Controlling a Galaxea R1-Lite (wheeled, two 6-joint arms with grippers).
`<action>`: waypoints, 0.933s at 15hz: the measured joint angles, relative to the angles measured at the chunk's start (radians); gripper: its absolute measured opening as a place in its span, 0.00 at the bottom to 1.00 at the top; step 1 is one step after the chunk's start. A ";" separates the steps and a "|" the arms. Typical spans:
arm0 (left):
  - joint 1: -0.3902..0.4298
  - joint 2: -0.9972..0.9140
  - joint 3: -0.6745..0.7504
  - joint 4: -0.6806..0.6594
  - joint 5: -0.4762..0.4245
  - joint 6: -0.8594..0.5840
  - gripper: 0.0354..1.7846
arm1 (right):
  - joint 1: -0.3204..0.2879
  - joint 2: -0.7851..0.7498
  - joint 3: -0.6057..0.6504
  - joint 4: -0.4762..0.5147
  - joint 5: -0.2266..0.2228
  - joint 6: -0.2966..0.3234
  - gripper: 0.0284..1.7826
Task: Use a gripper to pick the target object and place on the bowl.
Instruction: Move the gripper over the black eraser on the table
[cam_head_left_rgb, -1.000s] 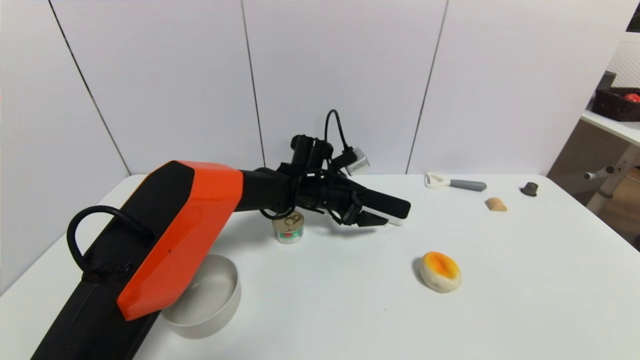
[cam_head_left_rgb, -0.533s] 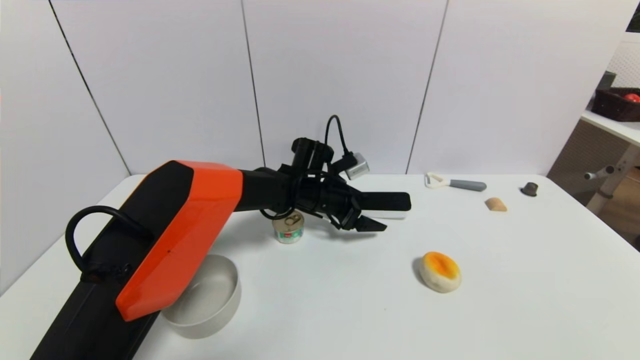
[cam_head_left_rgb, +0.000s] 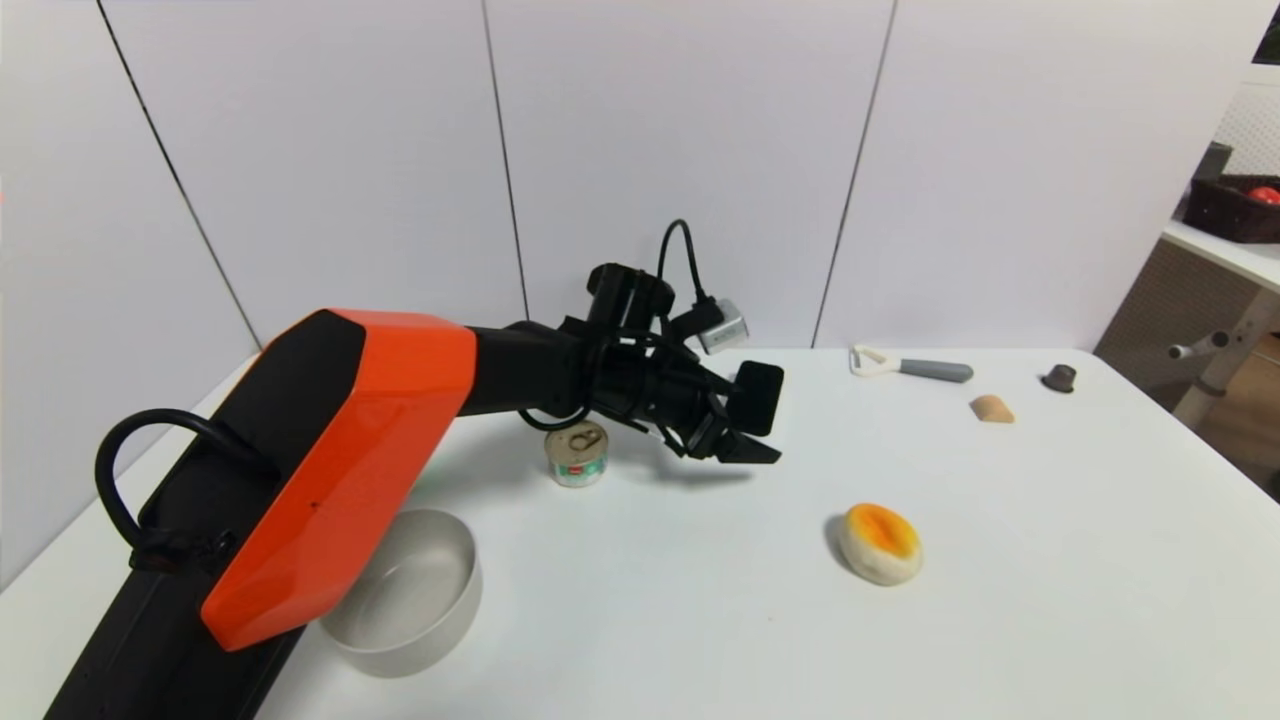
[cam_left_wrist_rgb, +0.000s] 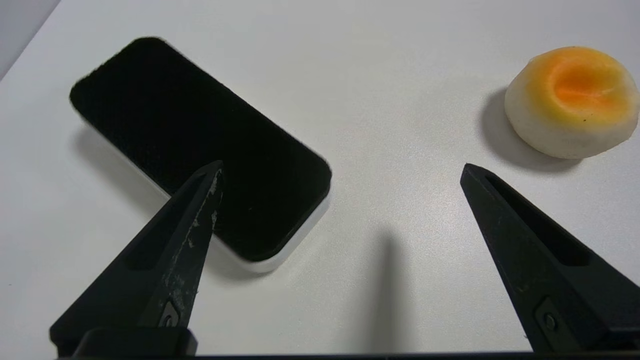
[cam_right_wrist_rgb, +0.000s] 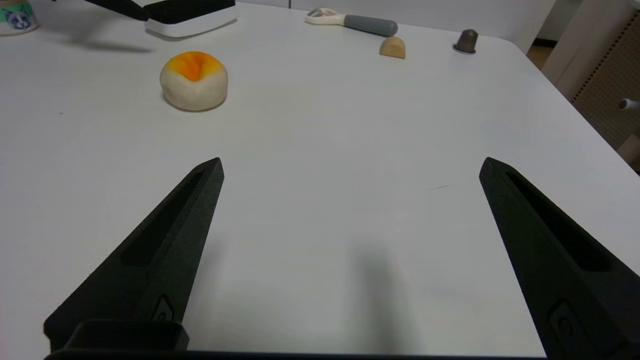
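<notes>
The target block (cam_left_wrist_rgb: 200, 145), black felt top on a white base, lies flat on the table. My left gripper (cam_left_wrist_rgb: 341, 166) is open and empty just above it: one fingertip (cam_left_wrist_rgb: 212, 172) hangs over the block's near end, the other stands apart toward the orange bun. In the head view the gripper (cam_head_left_rgb: 765, 430) is mid-table, and the block shows as a black patch (cam_head_left_rgb: 762, 380) behind it. The block also shows far off in the right wrist view (cam_right_wrist_rgb: 190, 15). The grey-beige bowl (cam_head_left_rgb: 425, 640) sits near the front left, partly hidden by my left arm. My right gripper (cam_right_wrist_rgb: 352, 160) is open and empty, low over bare table.
A gold-lidded tin can (cam_head_left_rgb: 577, 453) stands under my left forearm. An orange-topped bun (cam_head_left_rgb: 880, 543) lies right of the gripper. A peeler (cam_head_left_rgb: 910, 366), a beige piece (cam_head_left_rgb: 991, 408) and a small dark cap (cam_head_left_rgb: 1059, 377) lie at the back right. A wall closes the back.
My left arm has shifted slightly and its wrist has rolled over the block. In the head view the block has gone from a wide bar to a narrow patch. The gripper stays open.
</notes>
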 joint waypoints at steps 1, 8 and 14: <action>0.000 0.001 0.000 -0.002 0.000 0.007 0.94 | 0.000 0.000 0.000 0.000 0.000 0.000 0.99; -0.001 0.041 -0.002 -0.077 0.000 0.010 0.94 | 0.000 0.000 0.000 0.000 0.000 0.000 0.99; 0.000 0.050 -0.002 -0.081 -0.001 0.010 0.94 | 0.000 0.000 0.000 0.000 0.000 0.000 0.99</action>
